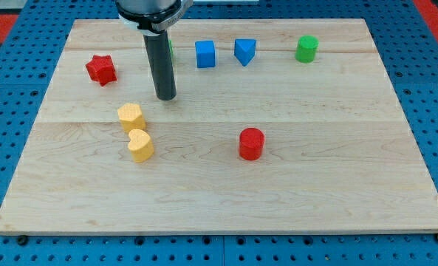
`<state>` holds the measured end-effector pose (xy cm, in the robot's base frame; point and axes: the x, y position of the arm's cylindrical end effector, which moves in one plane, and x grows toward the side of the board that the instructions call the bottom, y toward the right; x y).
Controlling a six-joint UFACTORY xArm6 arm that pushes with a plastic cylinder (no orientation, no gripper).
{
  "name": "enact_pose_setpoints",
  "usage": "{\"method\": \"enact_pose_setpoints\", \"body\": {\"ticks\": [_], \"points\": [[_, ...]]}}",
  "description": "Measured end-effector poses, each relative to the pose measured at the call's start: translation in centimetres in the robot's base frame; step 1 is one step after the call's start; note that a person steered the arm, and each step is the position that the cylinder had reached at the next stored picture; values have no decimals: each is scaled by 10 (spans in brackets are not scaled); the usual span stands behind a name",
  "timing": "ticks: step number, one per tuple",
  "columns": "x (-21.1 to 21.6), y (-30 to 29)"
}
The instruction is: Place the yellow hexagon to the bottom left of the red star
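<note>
The yellow hexagon [131, 116] sits on the wooden board, left of centre. The red star [100, 69] lies at the upper left, up and to the left of the hexagon. My tip [166, 97] rests on the board just up and to the right of the yellow hexagon, with a small gap between them. A yellow heart [139, 145] sits right below the hexagon, nearly touching it.
A blue cube [205, 54] and a blue triangle [244, 51] lie near the top centre. A green cylinder [306, 49] is at the top right. A red cylinder [251, 143] sits right of centre. A green block is mostly hidden behind the rod.
</note>
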<state>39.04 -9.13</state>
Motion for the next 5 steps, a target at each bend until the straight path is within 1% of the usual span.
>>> {"method": "enact_pose_setpoints", "body": {"ticks": [1,2,3,4,5], "points": [[11,-34],[11,-95],[0,-87],[11,0],[43,22]]}}
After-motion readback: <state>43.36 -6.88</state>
